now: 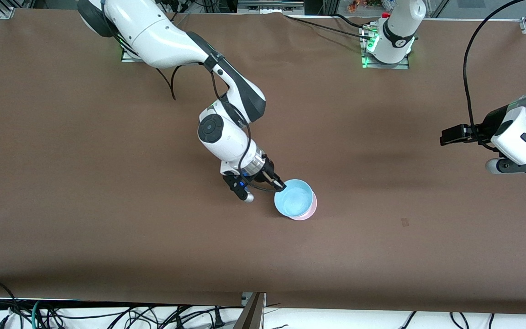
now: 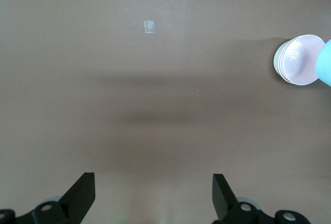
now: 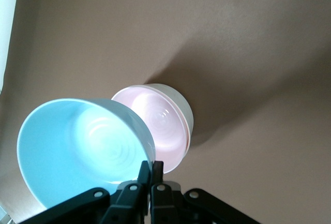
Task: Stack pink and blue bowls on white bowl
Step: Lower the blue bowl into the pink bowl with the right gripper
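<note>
Right gripper (image 1: 281, 185): you're seeing it pinching the blue bowl (image 1: 295, 198) by its rim.
Blue bowl: hanging over the pink bowl (image 1: 309, 211) (mid-table).
Left gripper (image 1: 445, 136): waiting, raised.

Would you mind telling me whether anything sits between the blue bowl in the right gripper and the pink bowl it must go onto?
Nothing visible does. The right gripper holds the blue bowl by its rim just above the pink bowl, which already sits in the white bowl. The left gripper waits over bare table.

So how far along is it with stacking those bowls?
Nearly finished. The pale pink plastic bowl already sits nested in the white plastic bowl. The right gripper holds the sky-blue plastic bowl by its rim over them; lowering and releasing remain. The left gripper waits open.
</note>
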Tool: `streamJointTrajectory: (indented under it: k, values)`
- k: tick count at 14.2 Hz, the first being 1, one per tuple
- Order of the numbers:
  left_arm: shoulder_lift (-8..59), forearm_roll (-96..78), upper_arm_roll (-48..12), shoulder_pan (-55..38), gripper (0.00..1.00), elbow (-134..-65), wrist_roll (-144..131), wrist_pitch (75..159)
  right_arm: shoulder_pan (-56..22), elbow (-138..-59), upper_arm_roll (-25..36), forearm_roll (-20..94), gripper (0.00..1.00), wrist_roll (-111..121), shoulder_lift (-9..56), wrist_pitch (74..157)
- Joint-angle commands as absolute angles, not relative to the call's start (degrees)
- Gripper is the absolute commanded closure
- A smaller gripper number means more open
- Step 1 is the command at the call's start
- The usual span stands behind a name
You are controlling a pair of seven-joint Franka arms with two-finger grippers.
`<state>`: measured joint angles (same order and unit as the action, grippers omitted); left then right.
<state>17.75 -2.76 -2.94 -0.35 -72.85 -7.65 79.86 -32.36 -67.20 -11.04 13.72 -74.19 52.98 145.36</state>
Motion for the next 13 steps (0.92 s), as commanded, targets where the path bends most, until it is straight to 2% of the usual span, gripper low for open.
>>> streamJointTrajectory:
  k: [1,3,5,7,9,11,13]
  values:
    - [15.74,-2.29,-2.82,0.70,0.00,-74.26,-6.15,79.54,-33.66,-64.42,-10.28,14.06,1.00,-75.32,55.54,146.07]
    - [11.71,-1.94,-2.46,1.66,0.00,-80.21,-6.24,83.29,-33.92,-64.42,-10.20,14.06,1.00,-75.32,55.90,146.16]
    - [6.18,-2.55,-2.29,5.52,0.00,-89.25,-6.33,91.98,-34.01,-64.42,-10.20,13.97,1.00,-75.32,56.25,146.16]
    - [1.78,-2.46,-2.29,5.97,0.00,-94.11,-6.33,94.83,-34.28,-64.42,-9.67,13.97,1.00,-75.24,56.95,147.47]
    - [-0.08,-2.46,-2.37,5.98,0.00,-95.01,-6.50,93.88,-35.41,-64.34,-8.36,13.97,1.00,-75.32,57.83,149.40]
    - [1.05,-2.37,-2.37,5.80,0.00,-92.91,-6.07,86.78,-36.03,-64.42,-8.00,13.89,1.00,-75.23,58.01,149.68]
    - [1.05,-1.50,-2.81,5.71,0.00,-92.46,-6.06,86.31,-36.04,-64.42,-7.65,13.89,1.00,-75.32,58.01,149.68]
